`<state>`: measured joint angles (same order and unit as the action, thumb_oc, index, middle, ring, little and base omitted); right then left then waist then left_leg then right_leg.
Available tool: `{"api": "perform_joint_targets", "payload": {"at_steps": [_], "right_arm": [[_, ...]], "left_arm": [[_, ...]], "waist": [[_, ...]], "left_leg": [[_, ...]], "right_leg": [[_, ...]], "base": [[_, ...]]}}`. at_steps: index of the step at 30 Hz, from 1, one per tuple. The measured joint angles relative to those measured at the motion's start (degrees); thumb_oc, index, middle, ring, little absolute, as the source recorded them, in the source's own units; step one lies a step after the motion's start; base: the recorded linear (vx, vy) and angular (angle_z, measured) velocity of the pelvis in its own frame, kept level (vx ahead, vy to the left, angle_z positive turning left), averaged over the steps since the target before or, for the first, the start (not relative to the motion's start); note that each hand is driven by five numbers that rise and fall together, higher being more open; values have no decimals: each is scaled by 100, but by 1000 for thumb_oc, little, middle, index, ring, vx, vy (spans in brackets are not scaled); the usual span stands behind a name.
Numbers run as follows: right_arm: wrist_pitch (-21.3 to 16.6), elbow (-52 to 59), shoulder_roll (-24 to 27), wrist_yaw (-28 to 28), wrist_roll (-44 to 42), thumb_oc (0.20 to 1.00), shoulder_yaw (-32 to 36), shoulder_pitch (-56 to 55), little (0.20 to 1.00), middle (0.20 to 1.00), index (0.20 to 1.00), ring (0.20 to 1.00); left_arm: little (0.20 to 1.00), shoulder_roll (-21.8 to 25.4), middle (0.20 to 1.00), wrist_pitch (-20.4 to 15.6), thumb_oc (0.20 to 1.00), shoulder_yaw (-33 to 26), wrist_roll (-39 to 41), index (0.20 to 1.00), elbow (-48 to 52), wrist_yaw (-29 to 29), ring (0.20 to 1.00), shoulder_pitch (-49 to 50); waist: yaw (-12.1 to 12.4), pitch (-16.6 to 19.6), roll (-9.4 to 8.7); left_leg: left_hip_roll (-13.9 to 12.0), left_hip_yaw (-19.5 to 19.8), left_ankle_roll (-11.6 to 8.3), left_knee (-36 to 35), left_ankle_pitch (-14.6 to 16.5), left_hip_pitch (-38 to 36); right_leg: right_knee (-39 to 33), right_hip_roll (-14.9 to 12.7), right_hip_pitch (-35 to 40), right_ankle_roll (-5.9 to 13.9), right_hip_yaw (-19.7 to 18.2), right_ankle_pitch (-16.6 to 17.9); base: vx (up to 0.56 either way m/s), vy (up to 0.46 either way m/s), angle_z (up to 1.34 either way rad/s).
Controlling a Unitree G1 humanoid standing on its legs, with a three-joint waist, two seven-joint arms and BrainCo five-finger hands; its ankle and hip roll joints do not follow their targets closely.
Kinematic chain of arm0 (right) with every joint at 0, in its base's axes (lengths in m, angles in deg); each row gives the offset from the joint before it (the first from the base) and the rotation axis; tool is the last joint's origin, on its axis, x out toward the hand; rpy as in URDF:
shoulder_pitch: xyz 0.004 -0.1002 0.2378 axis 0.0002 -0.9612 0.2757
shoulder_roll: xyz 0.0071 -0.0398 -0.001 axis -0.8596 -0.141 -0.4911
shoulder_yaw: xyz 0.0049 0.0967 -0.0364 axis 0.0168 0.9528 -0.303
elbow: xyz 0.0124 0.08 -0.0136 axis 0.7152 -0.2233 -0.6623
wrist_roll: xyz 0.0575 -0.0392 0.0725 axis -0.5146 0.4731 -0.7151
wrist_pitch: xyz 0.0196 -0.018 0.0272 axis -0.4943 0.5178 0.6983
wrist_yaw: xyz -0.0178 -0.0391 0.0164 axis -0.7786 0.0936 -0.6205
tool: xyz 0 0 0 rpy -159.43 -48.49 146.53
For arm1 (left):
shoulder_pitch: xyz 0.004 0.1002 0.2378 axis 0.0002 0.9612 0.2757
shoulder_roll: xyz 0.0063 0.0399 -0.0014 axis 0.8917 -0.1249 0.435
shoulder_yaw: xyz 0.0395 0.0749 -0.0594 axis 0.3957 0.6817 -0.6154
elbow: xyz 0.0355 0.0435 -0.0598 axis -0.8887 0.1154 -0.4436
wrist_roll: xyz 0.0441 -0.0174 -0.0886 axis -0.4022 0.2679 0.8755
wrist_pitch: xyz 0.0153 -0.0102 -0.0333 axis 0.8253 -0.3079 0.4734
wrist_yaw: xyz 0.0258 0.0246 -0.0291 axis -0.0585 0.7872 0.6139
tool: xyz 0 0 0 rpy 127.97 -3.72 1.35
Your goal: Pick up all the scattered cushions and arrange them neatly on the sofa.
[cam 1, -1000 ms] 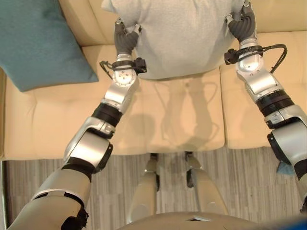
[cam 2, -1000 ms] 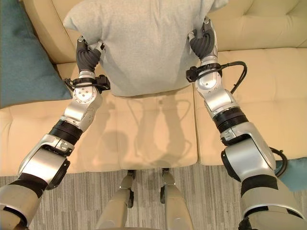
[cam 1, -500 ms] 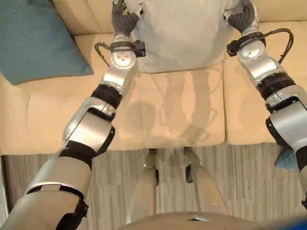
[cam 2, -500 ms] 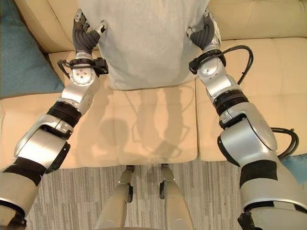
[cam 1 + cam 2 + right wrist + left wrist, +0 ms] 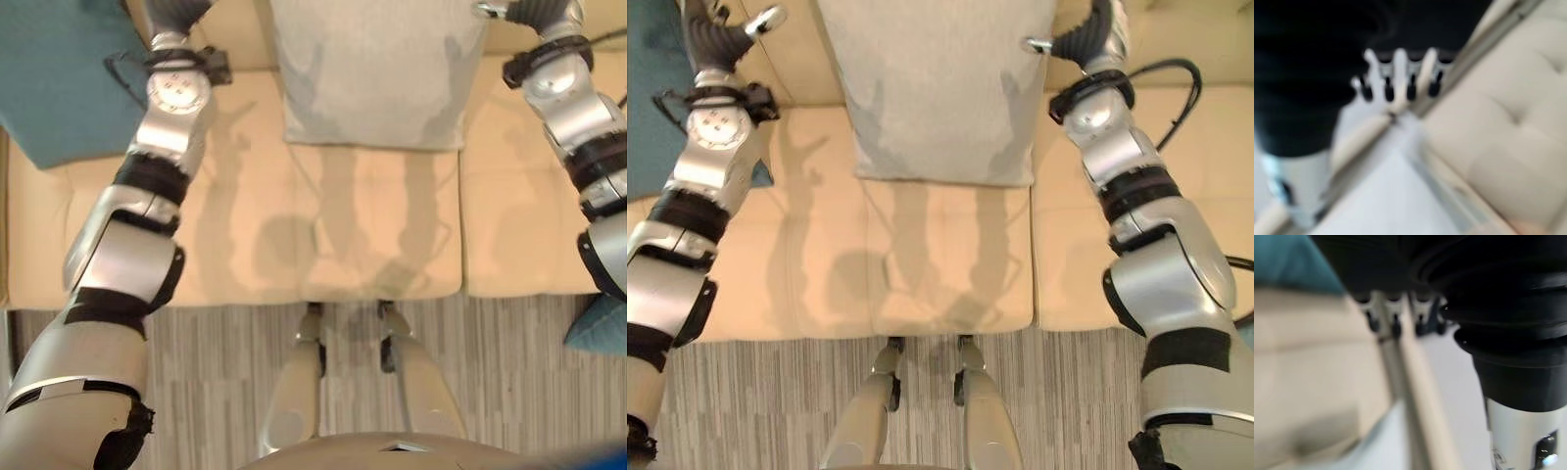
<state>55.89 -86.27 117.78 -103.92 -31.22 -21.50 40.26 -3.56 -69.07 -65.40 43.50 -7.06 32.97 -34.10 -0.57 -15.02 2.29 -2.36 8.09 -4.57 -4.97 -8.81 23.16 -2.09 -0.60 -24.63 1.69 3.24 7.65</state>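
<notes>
In the left eye view we see the grey cushion (image 5: 372,73) at the top centre of the frame, standing against the backrest of the cream sofa (image 5: 245,245) with its lower edge on the middle seat. A teal cushion (image 5: 64,83) stands at the upper left on the sofa's seat. At the lower right edge a teal corner (image 5: 598,323) shows down on the striped floor (image 5: 216,382); we judge it to be another cushion, not yet picked up.

In the right eye view our left hand (image 5: 720,34) is in the upper left, apart from the grey cushion's edge, with one finger (image 5: 769,17) straight and nothing in it. Our right hand (image 5: 1087,34) is at the upper right, just beside the cushion's right edge, a fingertip (image 5: 1034,44) at its border; we see no cloth pinched there.

In the left wrist view the left hand's fingers (image 5: 1393,316) run out straight in a row over the top of the sofa's backrest, holding nothing.

In the right wrist view the right hand's fingers (image 5: 1400,76) are likewise spread and straight, above the cushion's edge and the tufted sofa, empty.

So we judge the grey cushion placed and both hands free of it. What is left, as far as we can tell: the piece on the floor.
</notes>
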Motion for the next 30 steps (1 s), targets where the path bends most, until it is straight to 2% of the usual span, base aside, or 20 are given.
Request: {"api": "perform_joint_targets", "payload": {"at_steps": [2,4,5,6,8,10,12,13,14,15,17,19,23,26,30], "right_arm": [[-193,955,580,309,1,1000,233,-1143,1000,1000,1000,1000],[-287,1714,638,573,3,1000,1198,-2521,1000,1000,1000,1000],[-294,1764,582,638,3,1000,1377,-2931,1000,1000,1000,1000],[-293,1777,343,775,10,1000,1712,-3343,1000,1000,1000,1000],[-297,1928,-226,1002,10,1000,2397,-4456,1000,1000,1000,1000],[-302,2160,-415,1194,15,1000,2623,-5166,1000,1000,1000,1000],[-475,2201,-1025,1362,50,1000,3158,-5962,1000,1000,1000,1000],[-398,2067,-1174,1463,60,1000,3150,-6296,1000,1000,1000,1000],[-377,2021,-1127,1519,80,1000,3098,-6415,1000,1000,1000,1000],[-490,1688,-1381,1641,113,1000,3285,-6688,1000,1000,1000,1000],[-428,1036,-1528,1715,135,1000,3114,-6878,1000,1000,1000,1000],[-439,802,-1595,1772,226,1000,3010,-6905,1000,1000,1000,1000],[-412,-155,-1915,1857,241,1000,2778,-6956,1000,1000,1000,1000],[-400,-733,-2102,1879,239,1000,2770,-7194,1000,1000,1000,1000],[-299,-1566,-2213,1899,251,1000,2566,-7241,1000,1000,1000,1000]], "left_arm": [[1000,206,1000,-56,1000,-248,-158,1000,1181,151,1000,1221],[1000,208,1000,-92,1000,-790,-350,1000,2298,336,1000,2552],[1000,177,1000,-93,1000,-865,-402,1000,2429,389,1000,2932],[1000,124,1000,-86,1000,-1026,-419,1000,2512,513,1000,3382],[1000,-385,1000,-68,1000,-1422,-415,1000,2580,763,1000,4472],[1000,-693,1000,-47,1000,-1504,-415,1000,2591,1042,1000,5087],[1000,-1185,1000,-27,1000,-1700,-412,1000,2555,1398,1000,5857],[1000,-1416,1000,116,1000,-1698,-409,1000,2434,1500,1000,6209],[1000,-1421,1000,173,1000,-1641,-412,1000,2332,1598,1000,6287],[1000,-1585,1000,182,1000,-1716,-445,1000,1882,1792,1000,6549],[1000,-1976,1000,363,1000,-1673,-442,1000,883,1872,1000,6603],[1000,-2005,1000,446,1000,-1552,-650,1000,550,1931,1000,6672],[1000,-2352,1000,627,1000,-1475,-1296,1000,-1035,1983,1000,6617],[1000,-2680,1000,728,1000,-1501,-1466,1000,-1886,1998,1000,6605],[1000,-2814,1000,884,1000,-1496,-1696,1000,-2726,2015,1000,6539]], "waist": [[-15,35,-31],[11,83,-115],[30,99,-137],[25,189,-169],[23,265,-163],[15,271,-162],[-6,372,-165],[-9,427,-146],[-10,487,-120],[-17,689,-83],[-36,950,-8],[-84,986,7],[-167,1108,3],[-181,1191,20],[-178,1207,-14]], "left_leg": [[29,17,-16,-14,16,-327],[40,16,-92,-17,110,-551],[41,17,-91,-17,110,-629],[38,1,-110,-18,145,-647],[39,-72,-73,-20,224,-820],[55,-107,-67,-23,259,-1011],[50,-137,-53,-26,345,-1237],[51,-139,-49,-25,390,-1371],[45,-138,-70,-28,438,-1366],[23,-136,-64,-26,443,-1384],[18,-137,-41,-28,465,-1525],[-4,-139,-20,-26,456,-1571],[-59,-140,-19,-25,463,-1830],[-100,-122,-31,-23,470,-1913],[-154,-139,-88,83,524,-2041]], "right_leg": [[-65,-39,397,130,68,-106],[-155,-43,684,103,38,-207],[-160,-43,768,98,38,-214],[-161,-42,778,97,30,-231],[-189,-45,943,76,-9,-216],[-265,-62,1160,97,-28,-230],[-307,-61,1394,96,-35,-264],[-306,-57,1521,64,-76,-298],[-306,-51,1515,65,-78,-300],[-306,-33,1533,59,-76,-299],[-308,-26,1686,44,-72,-353],[-308,-7,1723,31,-70,-352],[-335,52,1986,-14,-70,-394],[-331,96,2081,-41,-63,-404],[-334,147,2244,-130,-57,-448]], "base": [[81,2,21],[64,-2,15],[79,11,6],[81,0,-4],[97,-11,-11],[64,-21,-7],[38,-16,-6],[39,-34,-6],[15,-60,-3],[9,-51,-2],[-12,-29,1],[-17,-42,0],[-35,-57,0],[-83,-62,3],[-87,-10,-3]]}}
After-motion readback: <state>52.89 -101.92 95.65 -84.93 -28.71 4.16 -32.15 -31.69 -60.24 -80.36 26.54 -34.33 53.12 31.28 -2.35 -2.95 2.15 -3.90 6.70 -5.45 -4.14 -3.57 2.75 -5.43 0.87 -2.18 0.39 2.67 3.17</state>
